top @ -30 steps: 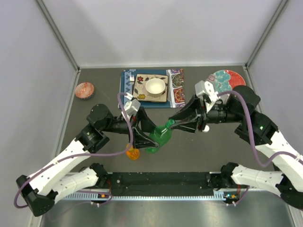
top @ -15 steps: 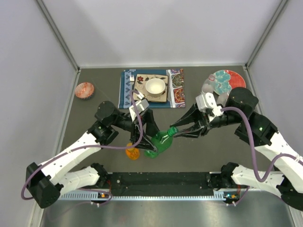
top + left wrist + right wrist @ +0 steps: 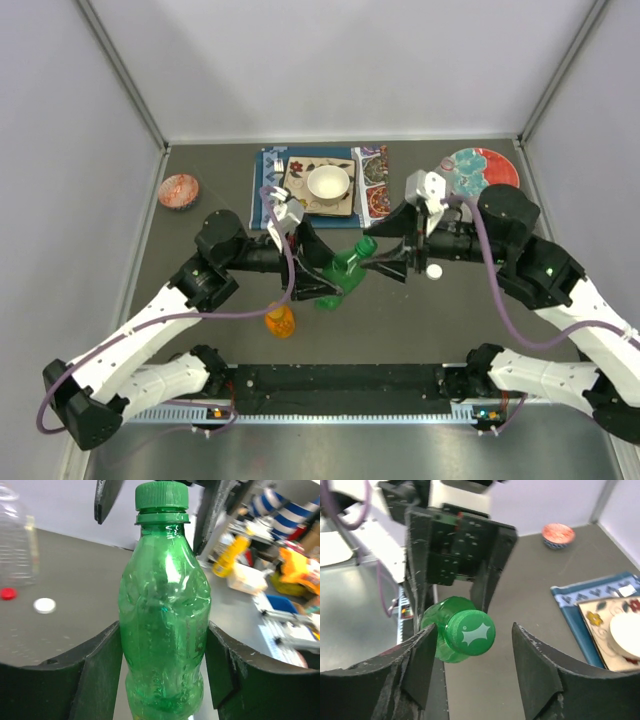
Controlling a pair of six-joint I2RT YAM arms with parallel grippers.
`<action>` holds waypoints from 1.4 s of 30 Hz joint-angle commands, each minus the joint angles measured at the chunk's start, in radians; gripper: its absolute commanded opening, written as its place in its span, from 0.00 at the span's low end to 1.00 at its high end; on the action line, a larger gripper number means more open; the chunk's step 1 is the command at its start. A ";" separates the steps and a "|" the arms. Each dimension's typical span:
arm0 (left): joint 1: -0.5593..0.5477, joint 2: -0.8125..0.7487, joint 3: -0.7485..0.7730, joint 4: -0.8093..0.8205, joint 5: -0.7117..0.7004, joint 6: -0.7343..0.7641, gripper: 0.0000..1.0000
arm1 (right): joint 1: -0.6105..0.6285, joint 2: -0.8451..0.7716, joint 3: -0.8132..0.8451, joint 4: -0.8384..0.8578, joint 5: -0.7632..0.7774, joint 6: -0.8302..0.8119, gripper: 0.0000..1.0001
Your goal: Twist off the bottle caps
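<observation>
My left gripper (image 3: 162,672) is shut on the body of the small green bottle (image 3: 164,625), held off the table with its neck toward the right arm. The green cap (image 3: 470,632) sits on the neck. My right gripper (image 3: 474,630) is open around that cap; its left finger is close beside it and the right finger stands clearly apart. In the top view the cap (image 3: 367,246) lies between the right fingers. A small orange bottle (image 3: 281,320) stands below the left gripper. A loose white cap (image 3: 434,271) and a red cap (image 3: 7,593) lie on the table near a clear bottle (image 3: 15,540).
A white bowl (image 3: 328,183) sits on a patterned mat (image 3: 270,190) at the back centre. A small red bowl (image 3: 179,190) is at the back left and a colourful plate (image 3: 485,165) at the back right. Grey walls close in the table.
The right gripper has opened off the green cap. Both grippers and the green bottle have shifted toward the far side of the table.
</observation>
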 commanded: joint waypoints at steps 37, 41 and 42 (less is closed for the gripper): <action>-0.437 0.008 0.075 -0.199 -1.515 0.575 0.25 | 0.017 0.255 0.155 0.008 0.664 0.753 0.68; -0.442 0.008 0.073 -0.198 -1.520 0.575 0.25 | 0.017 0.264 0.149 0.015 0.666 0.751 0.66; -0.442 0.005 0.073 -0.199 -1.518 0.575 0.25 | 0.017 0.262 0.146 0.020 0.664 0.753 0.65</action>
